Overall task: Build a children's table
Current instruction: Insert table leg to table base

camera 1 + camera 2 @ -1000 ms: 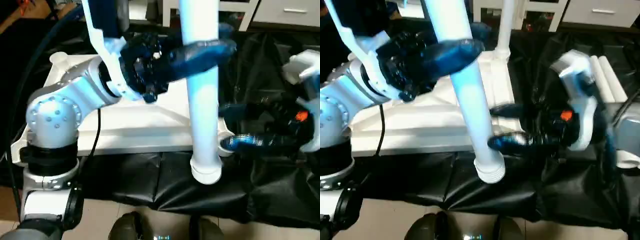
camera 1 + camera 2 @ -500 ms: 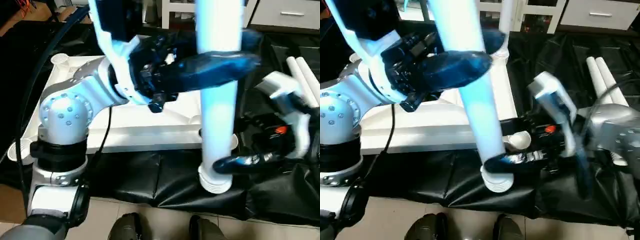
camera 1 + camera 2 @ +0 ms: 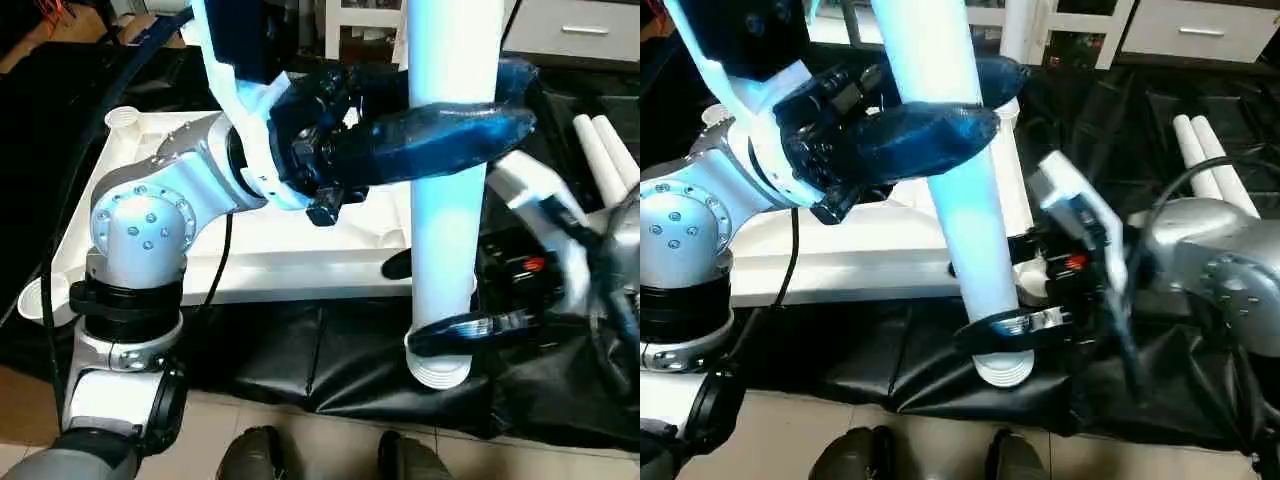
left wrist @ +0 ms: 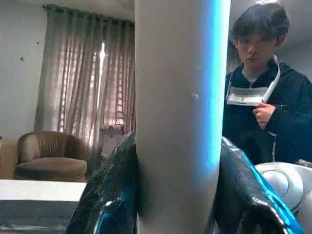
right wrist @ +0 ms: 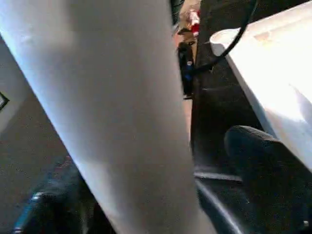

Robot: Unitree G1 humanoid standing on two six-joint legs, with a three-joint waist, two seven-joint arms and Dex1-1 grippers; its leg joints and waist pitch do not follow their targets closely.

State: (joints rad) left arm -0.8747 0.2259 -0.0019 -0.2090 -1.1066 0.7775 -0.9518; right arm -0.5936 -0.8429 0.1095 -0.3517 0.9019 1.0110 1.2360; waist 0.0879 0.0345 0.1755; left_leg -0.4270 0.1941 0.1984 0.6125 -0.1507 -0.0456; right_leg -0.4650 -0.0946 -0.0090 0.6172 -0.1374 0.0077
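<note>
A large white plastic rectangular table top [image 3: 300, 250] is seen lying underside up on a black plastic sheet [image 3: 330, 360] spread over a work table, its raised rim forming a shallow tray in which nothing loose is seen. A round corner socket [image 3: 121, 117] at ten o'clock stands empty; the near corner socket at four o'clock is mostly hidden behind the long tapered white tube leg [image 3: 448, 200]. That leg is held upright by the left gripper [image 3: 455, 115], whose black fingers are pinched around its shaft, with its threaded lower end hanging at the table top's near edge, over the black sheet. The right gripper [image 3: 990, 300] is spread around the leg's lower end; contact cannot be made out. The leg's upper end is cut off. Two further white tube legs [image 3: 600, 150] lie at two o'clock, partly cut off. A person in dark clothing [image 4: 265, 112] is seen beyond the leg.
</note>
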